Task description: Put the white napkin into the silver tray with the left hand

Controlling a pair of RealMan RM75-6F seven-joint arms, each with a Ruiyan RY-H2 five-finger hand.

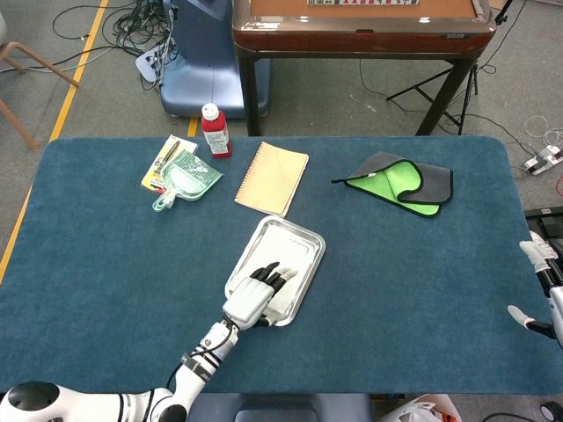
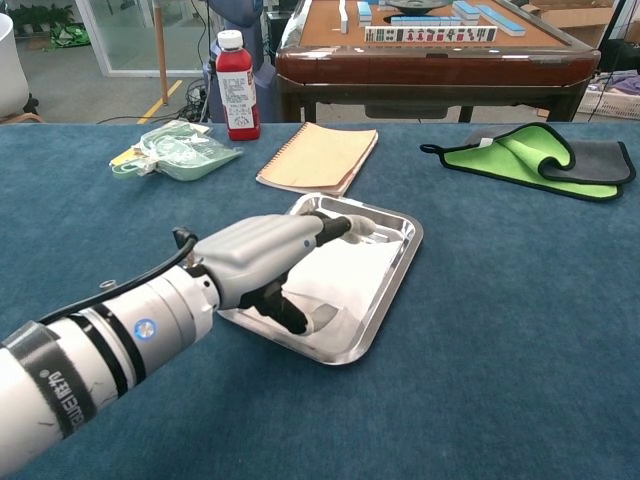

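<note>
The silver tray (image 1: 318, 256) (image 2: 404, 262) lies mid-table, set at an angle. A white napkin (image 2: 350, 275) lies spread inside it, covering the near half; in the head view it blends with the tray's shine. My left hand (image 1: 256, 294) (image 2: 262, 256) reaches over the tray's near-left corner. Its fingers (image 2: 335, 226) stretch out straight above the napkin, the thumb hangs low by the napkin's near edge, and nothing is held. My right hand (image 1: 540, 286) hangs off the table's right edge with fingers apart and nothing in it.
Behind the tray lie a tan spiral notebook (image 1: 272, 178) (image 2: 320, 155), a red bottle (image 1: 215, 130) (image 2: 236, 85) and a green packet (image 1: 185, 174) (image 2: 175, 150). A green-and-grey cloth (image 1: 400, 182) (image 2: 530, 155) sits at the back right. A brown mahjong table (image 1: 361, 26) stands beyond.
</note>
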